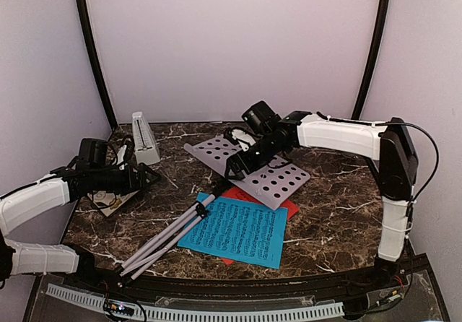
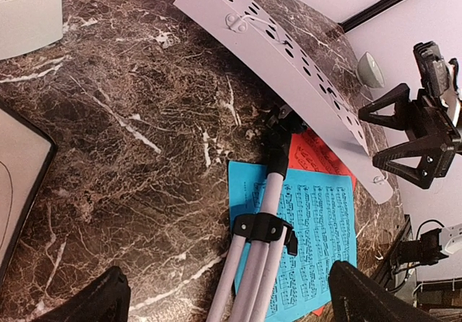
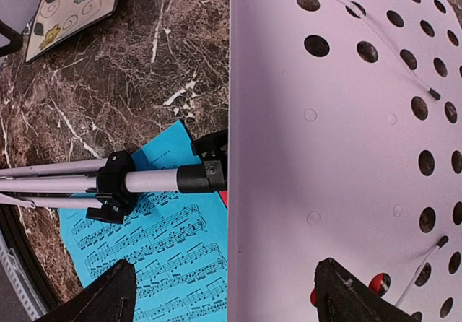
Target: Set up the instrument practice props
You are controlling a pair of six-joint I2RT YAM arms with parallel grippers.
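The white perforated music stand [image 1: 253, 167] lies flat on the marble table, its folded tripod legs [image 1: 162, 237] pointing to the front left. Its plate fills the right half of the right wrist view [image 3: 339, 141] and shows in the left wrist view [image 2: 289, 55]. The legs lie on the blue music sheet [image 1: 238, 232], which covers a red-orange sheet [image 1: 290, 206]. The pale grey metronome [image 1: 144, 138] stands at the back left. My right gripper [image 1: 237, 164] hovers open over the plate's edge [image 3: 227, 300]. My left gripper [image 1: 150, 176] is open and empty [image 2: 231, 307], left of the stand.
A floral square coaster [image 3: 72, 1] lies under my left arm near the table's left edge [image 1: 115, 201]. A small pale rounded object [image 2: 369, 69] sits behind the plate. Curtain walls close the back and sides.
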